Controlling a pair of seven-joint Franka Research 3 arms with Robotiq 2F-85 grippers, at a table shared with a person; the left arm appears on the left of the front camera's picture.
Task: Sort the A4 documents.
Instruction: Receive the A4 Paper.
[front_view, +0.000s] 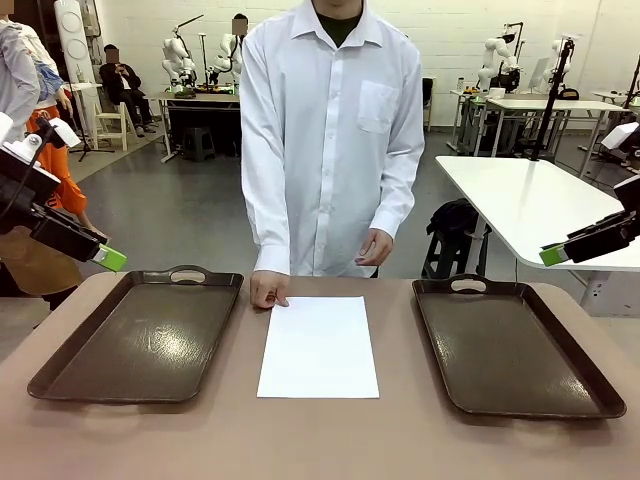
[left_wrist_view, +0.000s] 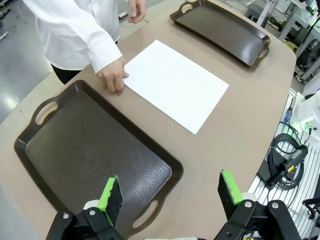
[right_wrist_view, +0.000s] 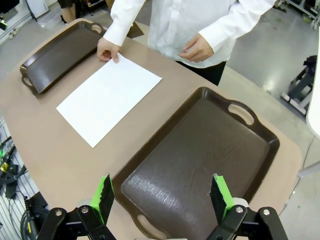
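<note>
White paper is the centre of the front view: an A4 document (front_view: 318, 347) lies flat on the brown worktop (front_view: 320, 440), its long side running away from the robot. It sits in the gap between the left tray (front_view: 140, 340) and the right tray (front_view: 510, 345) and touches neither. Whether it is one sheet or a thin stack I cannot tell. The person's hand (front_view: 268, 290) presses fingertips on its far left corner, probably to pin or square it for the robot, while the other hand (front_view: 375, 247) hangs curled at the waist. Both trays look bare, so sorting seems not yet begun, and their placement on either side suggests one destination per arm. The left pincer (front_view: 108, 258) and right pincer (front_view: 552, 255) hover high at the two sides, well apart from the person. From the left wrist, the left pincer's green pads (left_wrist_view: 111, 195) are spread wide with nothing between them, above the near end of the left tray, and the document lies beyond that tray under the person's fingertips. From the right wrist, the right pincer is likewise released and empty, poised over the near handle end of the right tray. The document lies near that tray's long edge but apart from it.
</note>
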